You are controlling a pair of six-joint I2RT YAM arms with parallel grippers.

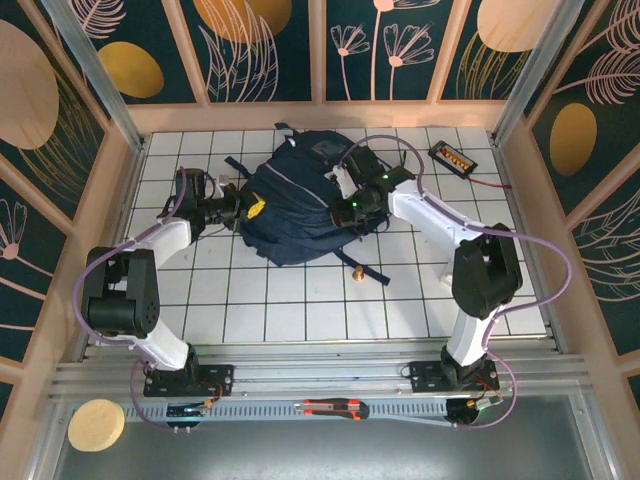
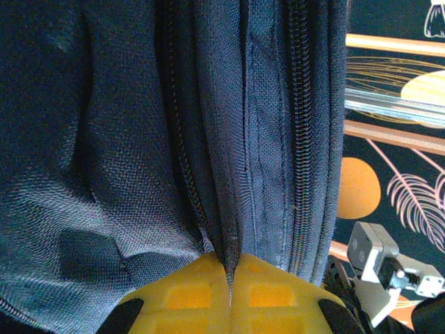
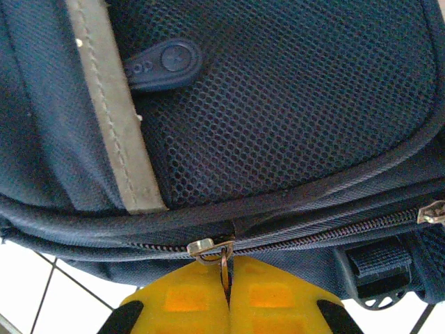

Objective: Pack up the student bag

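The student bag (image 1: 295, 205), a dark navy backpack with pale stripes, lies on the white tiled table (image 1: 300, 300) at mid-back. My left gripper (image 1: 250, 208) is at its left side, shut on a fold of the bag's fabric (image 2: 229, 236) beside a zip line. My right gripper (image 1: 350, 207) is at the bag's right side, shut on the metal zipper pull (image 3: 224, 268), which hangs from a slider (image 3: 203, 245) on a closed zip. A grey reflective stripe (image 3: 115, 118) and mesh pocket (image 3: 278, 90) sit above it.
A small black device with orange buttons (image 1: 452, 157) lies at the back right. A small brass object (image 1: 356, 272) rests on the tiles in front of the bag, next to a loose strap (image 1: 372, 272). An orange-handled cutter (image 1: 335, 408) lies on the near rail. Wooden walls enclose the table.
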